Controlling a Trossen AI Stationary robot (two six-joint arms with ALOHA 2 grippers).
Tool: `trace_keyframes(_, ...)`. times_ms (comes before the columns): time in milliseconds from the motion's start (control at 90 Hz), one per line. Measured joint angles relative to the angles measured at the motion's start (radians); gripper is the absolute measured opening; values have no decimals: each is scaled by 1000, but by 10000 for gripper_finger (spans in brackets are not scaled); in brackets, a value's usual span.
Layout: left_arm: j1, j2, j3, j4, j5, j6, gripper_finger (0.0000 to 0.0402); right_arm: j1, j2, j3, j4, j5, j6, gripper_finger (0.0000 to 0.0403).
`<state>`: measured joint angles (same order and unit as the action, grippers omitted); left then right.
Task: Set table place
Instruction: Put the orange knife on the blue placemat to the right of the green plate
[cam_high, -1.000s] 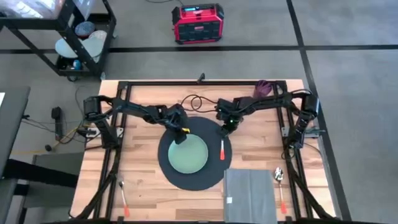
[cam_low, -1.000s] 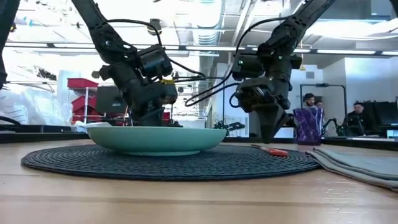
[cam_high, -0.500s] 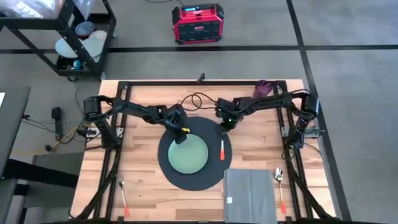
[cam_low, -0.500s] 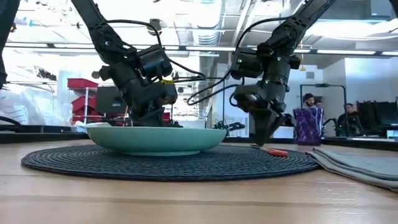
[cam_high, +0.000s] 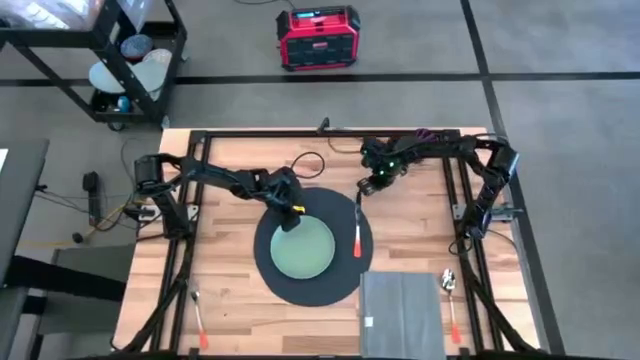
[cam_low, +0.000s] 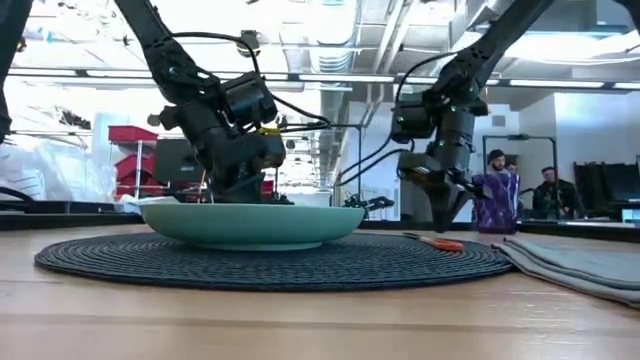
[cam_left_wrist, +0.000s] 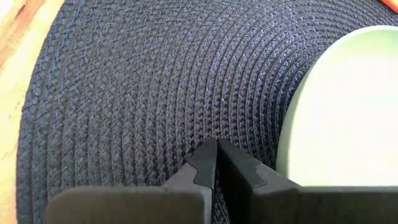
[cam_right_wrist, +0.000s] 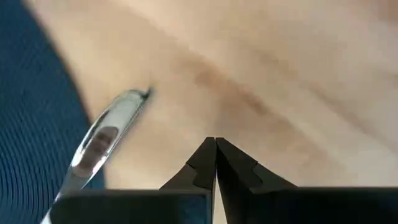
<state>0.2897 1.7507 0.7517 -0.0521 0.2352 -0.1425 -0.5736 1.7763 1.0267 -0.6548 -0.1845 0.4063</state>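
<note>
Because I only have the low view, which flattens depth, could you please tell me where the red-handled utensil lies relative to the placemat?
Observer: From above, the red-handled utensil lies on the right part of the placemat, beside the plate. Its metal end reaches past the mat's edge onto the table.
Operator: Thank you. Is the right end effector holding anything?
Observer: No. The right wrist view shows the right end effector shut and empty, above bare wood near that metal tip.
Operator: And the left one?
Observer: The left end effector is shut too, over the mat beside the plate's rim.
</note>
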Motion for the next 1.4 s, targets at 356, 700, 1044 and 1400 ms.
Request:
trace_keyframes(356, 0, 0, 0, 0, 3, 3, 0, 69, 99, 6, 92, -81, 38, 0)
trace_keyframes(700, 13, 2, 1, 16, 9, -1, 0, 193, 139, 113, 121, -123, 61, 0)
trace_keyframes(1044, 13, 2, 4, 23, 8, -10, 0, 248, 140, 140, 74, -170, 54, 0)
trace_keyframes(1400, 14, 2, 4, 44, 6, -49, 0, 224, 135, 134, -19, -154, -5, 0)
